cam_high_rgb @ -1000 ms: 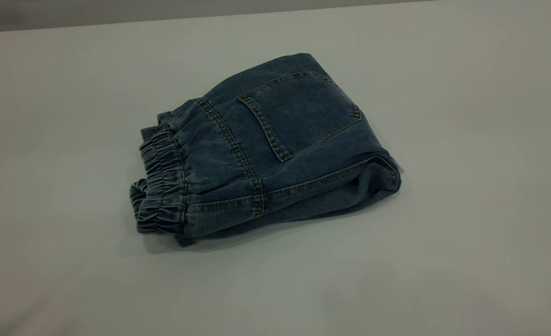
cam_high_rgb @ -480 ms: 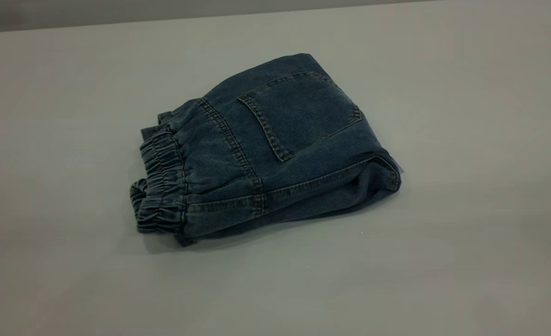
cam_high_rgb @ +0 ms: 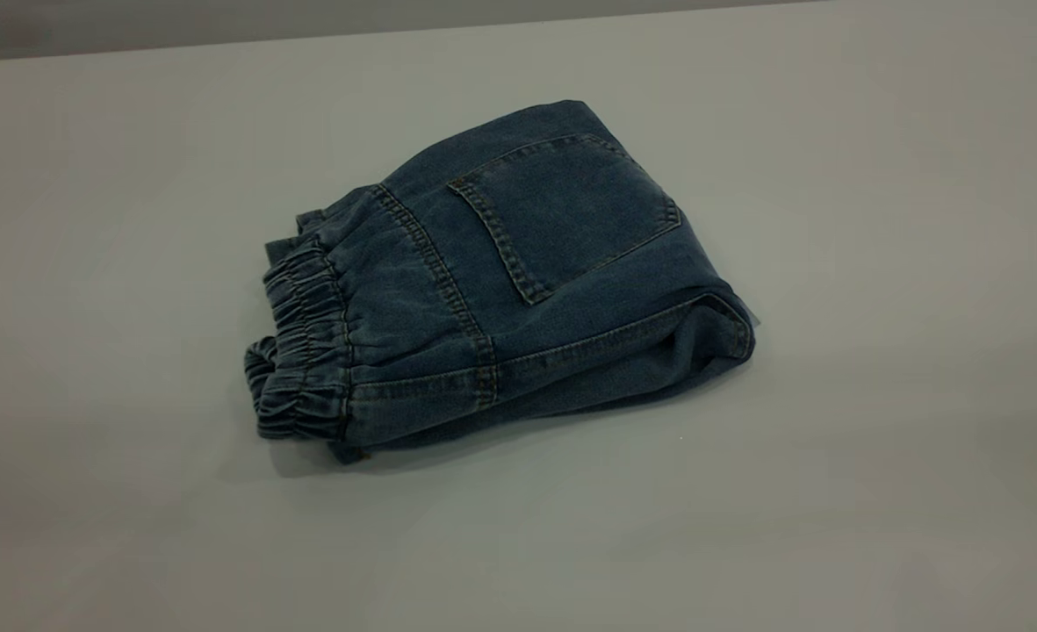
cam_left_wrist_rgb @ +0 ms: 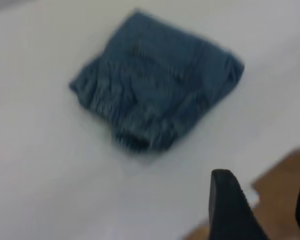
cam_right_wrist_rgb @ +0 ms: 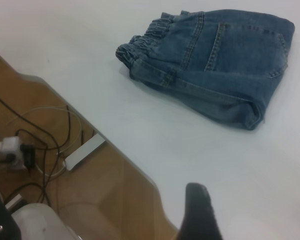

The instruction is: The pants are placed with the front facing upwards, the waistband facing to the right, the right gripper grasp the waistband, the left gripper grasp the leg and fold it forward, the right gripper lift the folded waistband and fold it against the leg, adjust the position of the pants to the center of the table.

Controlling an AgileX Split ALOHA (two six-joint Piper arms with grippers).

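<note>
The pants lie folded into a compact blue denim bundle near the middle of the table, with a patch back pocket facing up. The gathered waistband is at the bundle's left end in the exterior view. The pants also show in the left wrist view and the right wrist view. No arm appears in the exterior view. My left gripper hangs open and empty by the table's edge, well away from the pants. One dark finger of my right gripper shows over the table edge, with nothing beside it.
Past the table edge in the right wrist view lies a wooden floor with cables and a white power strip. Wooden floor also shows beyond the edge in the left wrist view.
</note>
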